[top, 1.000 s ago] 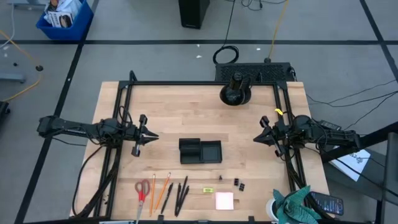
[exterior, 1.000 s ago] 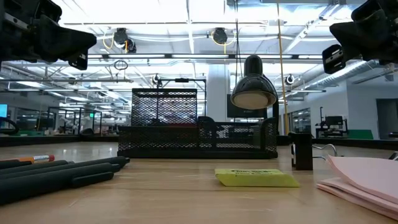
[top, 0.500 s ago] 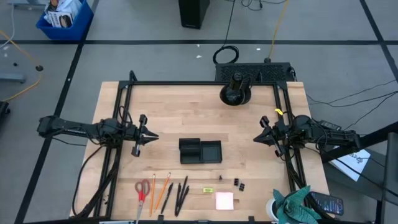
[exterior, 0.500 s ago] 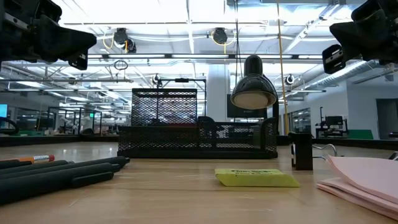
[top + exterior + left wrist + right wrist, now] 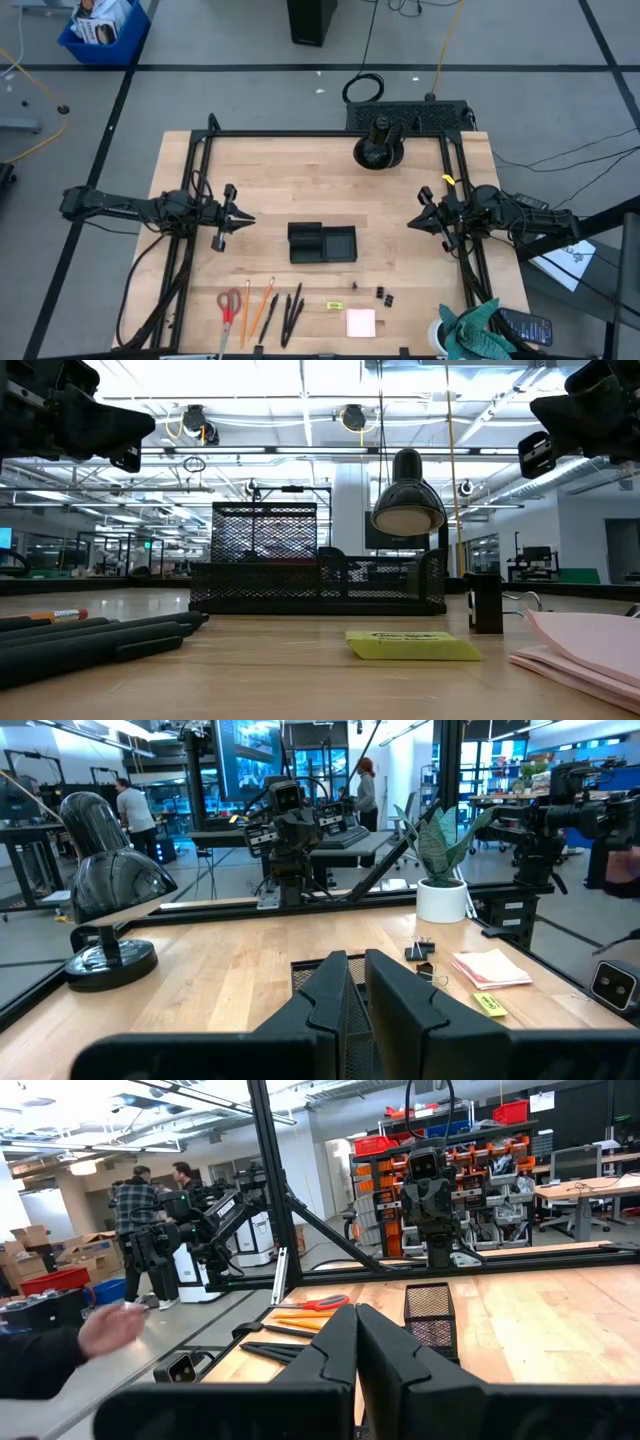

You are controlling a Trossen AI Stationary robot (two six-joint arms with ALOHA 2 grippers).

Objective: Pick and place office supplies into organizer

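At the left edge of the worktop (image 5: 260,170) the left pincer (image 5: 237,217) is held above the wood, its fingers nearly together with a thin gap and nothing between them. The organizer (image 5: 322,243) sits mid-worktop, with no supplies seen in it. Along the near edge the supplies are laid in a row: red-handled scissors (image 5: 229,305), orange pencils (image 5: 256,305), black pens (image 5: 288,310), a small yellow-green piece (image 5: 334,304), tiny black clips (image 5: 383,294) and a pink sticky-note pad (image 5: 361,322). The pens and pencils are judged light, stiff and apt to roll, best gripped mid-shaft; the pad is soft-edged and flat, best taken at a side. At the right edge the right pincer (image 5: 417,221) is clenched on nothing. Compared with the earlier frames, nothing is found to have moved.
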